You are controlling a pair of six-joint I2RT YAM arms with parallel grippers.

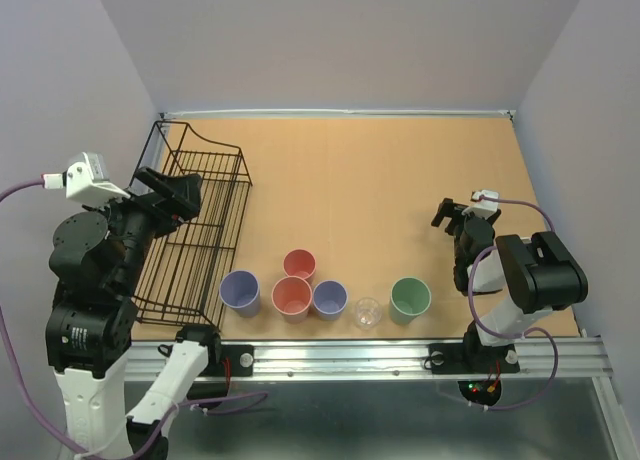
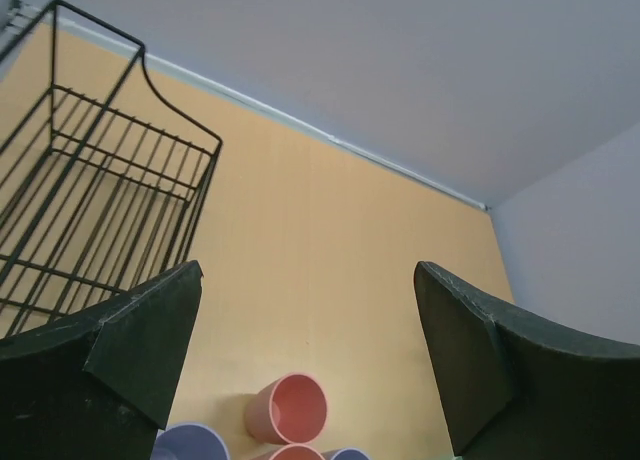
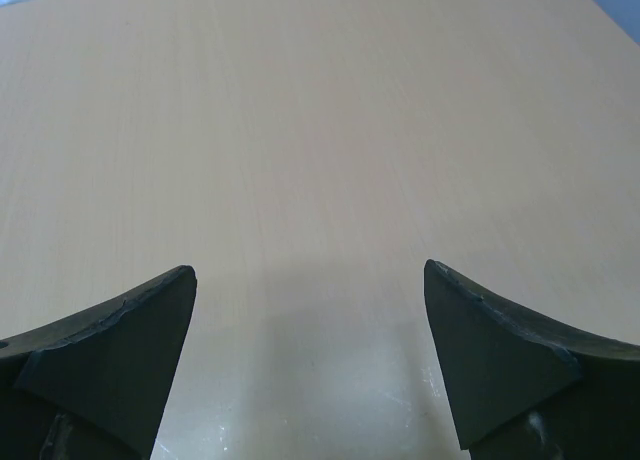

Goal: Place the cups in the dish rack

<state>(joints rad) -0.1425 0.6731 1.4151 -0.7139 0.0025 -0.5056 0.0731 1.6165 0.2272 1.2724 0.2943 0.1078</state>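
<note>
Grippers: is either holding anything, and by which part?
Nothing is held. The left gripper and the right gripper are both open and empty; the cups stand on the table.

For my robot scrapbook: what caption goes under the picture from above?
Six cups stand beside the empty dish rack; left gripper and right gripper open, holding nothing.

The dish rack [image 1: 200, 230] stands on the table [image 1: 400, 180], frame left. Lower centre, right of it, five cups [image 1: 330, 298] form a row; a sixth cup [image 1: 299, 265] sits just behind.
</note>
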